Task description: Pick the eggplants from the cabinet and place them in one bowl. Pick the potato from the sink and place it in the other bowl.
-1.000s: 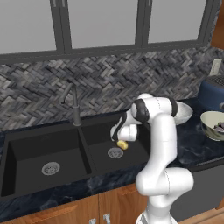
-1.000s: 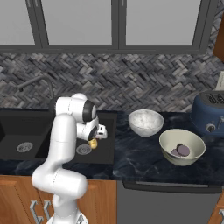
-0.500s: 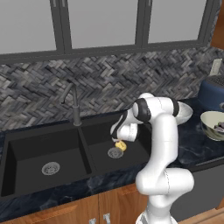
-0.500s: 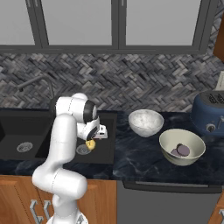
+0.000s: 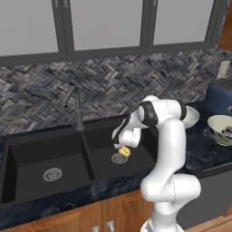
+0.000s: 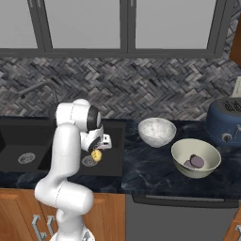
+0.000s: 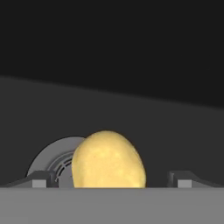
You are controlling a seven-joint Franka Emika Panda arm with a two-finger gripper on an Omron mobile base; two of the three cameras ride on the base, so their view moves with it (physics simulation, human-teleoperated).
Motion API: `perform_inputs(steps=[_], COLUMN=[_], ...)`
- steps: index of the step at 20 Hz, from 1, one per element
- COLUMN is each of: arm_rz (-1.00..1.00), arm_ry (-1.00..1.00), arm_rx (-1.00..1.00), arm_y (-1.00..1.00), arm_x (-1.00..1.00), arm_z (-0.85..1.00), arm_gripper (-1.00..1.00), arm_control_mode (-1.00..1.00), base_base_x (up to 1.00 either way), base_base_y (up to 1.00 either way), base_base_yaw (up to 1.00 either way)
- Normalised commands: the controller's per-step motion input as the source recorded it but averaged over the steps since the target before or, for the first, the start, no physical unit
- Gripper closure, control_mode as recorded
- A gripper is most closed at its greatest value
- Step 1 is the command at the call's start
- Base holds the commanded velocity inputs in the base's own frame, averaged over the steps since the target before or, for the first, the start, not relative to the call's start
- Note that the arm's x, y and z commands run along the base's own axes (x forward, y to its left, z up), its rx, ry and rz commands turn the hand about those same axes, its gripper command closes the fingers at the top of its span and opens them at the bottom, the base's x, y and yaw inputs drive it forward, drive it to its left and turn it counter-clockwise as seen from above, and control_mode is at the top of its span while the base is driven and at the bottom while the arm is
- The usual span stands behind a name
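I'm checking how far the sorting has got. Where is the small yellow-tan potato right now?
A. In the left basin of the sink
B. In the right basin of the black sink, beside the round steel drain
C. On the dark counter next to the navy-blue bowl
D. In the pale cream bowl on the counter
B: the yellow-tan potato lies in the right basin of the black sink beside the steel drain, between the open gripper tips.

potato [image 7: 108, 160] (yellow) beside drain [image 7: 56, 164], in sink [image 5: 50, 154]

We note a matt black sink [image 5: 50, 154] with steel drains [image 5: 53, 174], a glossy dark marble counter [image 6: 155, 169], wooden base cabinets [image 5: 68, 222], and a smooth, matt yellow potato [image 7: 108, 159].
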Motion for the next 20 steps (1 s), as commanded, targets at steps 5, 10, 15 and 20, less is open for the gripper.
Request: perform_inputs(steps=[5, 10, 15, 20], arm_rz=[0.01, 0.00, 0.00, 0.00], arm_ry=[0.00, 0.01, 0.02, 0.00], arm_rx=[0.00, 0.00, 0.00, 0.00], arm_y=[0.03, 0.00, 0.00, 0.00], arm_x=[-0.07, -0.22, -0.05, 0.22], arm_z=[0.03, -0.18, -0.34, -0.10], arm_gripper=[-1.00, -1.00, -1.00, -1.00], arm_control_mode=[-1.00, -1.00, -1.00, -1.00], base_base_x=[0.00, 0.00, 0.00, 0.00], base_base_y=[0.00, 0.00, 0.00, 0.00], base_base_yaw=[0.00, 0.00, 0.00, 0.00])
